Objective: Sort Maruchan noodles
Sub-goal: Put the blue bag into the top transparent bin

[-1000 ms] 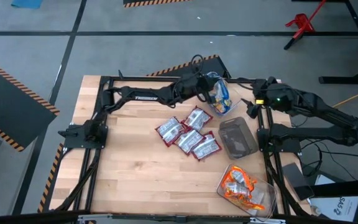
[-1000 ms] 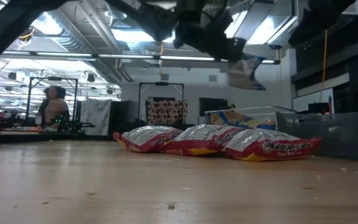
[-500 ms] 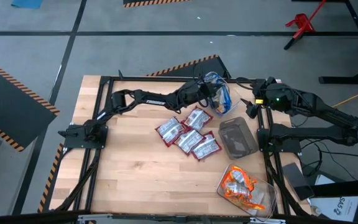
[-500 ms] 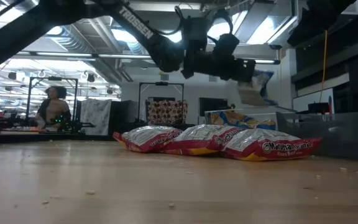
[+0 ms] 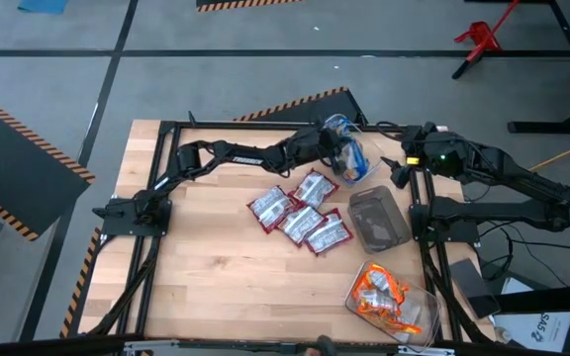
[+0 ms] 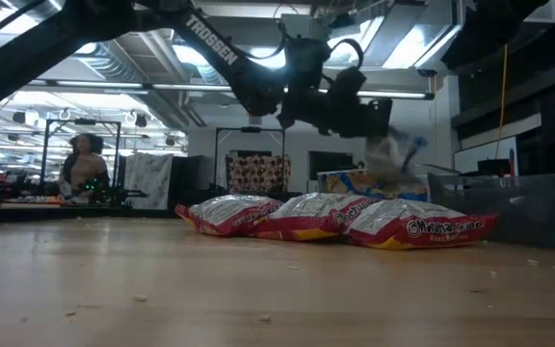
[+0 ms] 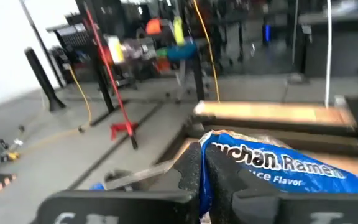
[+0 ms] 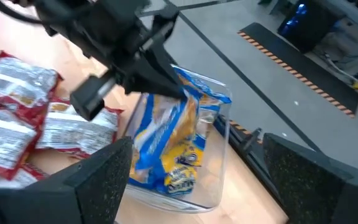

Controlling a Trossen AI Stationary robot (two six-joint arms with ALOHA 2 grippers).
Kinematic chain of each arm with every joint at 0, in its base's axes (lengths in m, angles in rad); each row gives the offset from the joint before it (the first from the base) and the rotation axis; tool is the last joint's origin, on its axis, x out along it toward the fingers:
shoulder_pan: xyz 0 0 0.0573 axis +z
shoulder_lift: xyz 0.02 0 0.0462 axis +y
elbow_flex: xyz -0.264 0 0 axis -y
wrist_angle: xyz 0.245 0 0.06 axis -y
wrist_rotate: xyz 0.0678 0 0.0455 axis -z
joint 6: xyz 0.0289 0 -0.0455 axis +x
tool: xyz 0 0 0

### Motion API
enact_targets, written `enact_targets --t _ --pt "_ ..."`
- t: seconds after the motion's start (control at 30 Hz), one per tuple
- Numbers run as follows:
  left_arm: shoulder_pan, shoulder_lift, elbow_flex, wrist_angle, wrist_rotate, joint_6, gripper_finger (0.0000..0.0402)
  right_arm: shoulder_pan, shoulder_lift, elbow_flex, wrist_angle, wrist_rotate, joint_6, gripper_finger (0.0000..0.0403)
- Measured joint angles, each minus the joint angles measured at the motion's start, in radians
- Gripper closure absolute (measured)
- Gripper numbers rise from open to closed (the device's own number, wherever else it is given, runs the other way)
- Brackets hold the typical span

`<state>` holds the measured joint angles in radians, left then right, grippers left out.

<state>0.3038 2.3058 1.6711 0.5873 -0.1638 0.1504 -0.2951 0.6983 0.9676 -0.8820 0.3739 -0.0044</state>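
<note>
My left gripper [image 5: 332,146] reaches across to the table's far right and is shut on a blue-and-yellow noodle packet [image 8: 188,102] over a clear tub [image 5: 361,170] that holds more blue packets. In the low view the packet [image 6: 393,149] hangs under the gripper [image 6: 355,108]. Several red-and-white packets [image 5: 300,213] lie flat in a cluster mid-table. Orange packets [image 5: 384,295] fill a second clear tub near the right front corner. My right gripper [image 8: 197,186] waits open at the right edge, beside the blue tub. My left gripper pinches the blue packet by its upper edge [image 7: 213,158] between its two fingers [image 7: 191,174], slanting down from the table's left. The packet hangs tilted below the fingers, and its lower end [image 8: 166,140] reaches down into the clear tub among the other blue packets.
A dark grey tub [image 5: 377,218] stands right of the red packets, between the two clear tubs. A black frame [image 5: 265,127] runs round the table edges. Bare wood [image 5: 216,267] lies on the near and left parts. A person [image 6: 85,164] shows far behind the table.
My left gripper has stretched a little farther toward the table's right and come down toward the clear tub, staying shut. The blue packet has dropped with it from well above the tub to the tub's opening.
</note>
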Motion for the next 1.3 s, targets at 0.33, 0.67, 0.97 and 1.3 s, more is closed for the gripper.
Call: enact_targets --t 0.33,0.67,0.97,1.3 --pt "-0.006 -0.014 0.000 -0.110 0.134 -0.125 0.0337 0.000 0.000 0.000 -0.009 -0.059 0.001 0.0059" --pt "-0.053 -0.185 0.001 -0.589 0.054 -0.063 0.0324 0.000 0.068 0.000 0.028 0.084 0.128 0.0059" --pt "-0.101 -0.346 0.001 -0.889 0.035 -0.143 0.0324 0.000 0.342 0.000 0.136 0.284 0.190 0.0059" --pt "-0.186 -0.582 0.002 -1.116 0.025 -0.175 0.0324 -0.030 0.676 -0.001 0.174 0.270 0.231 0.0059"
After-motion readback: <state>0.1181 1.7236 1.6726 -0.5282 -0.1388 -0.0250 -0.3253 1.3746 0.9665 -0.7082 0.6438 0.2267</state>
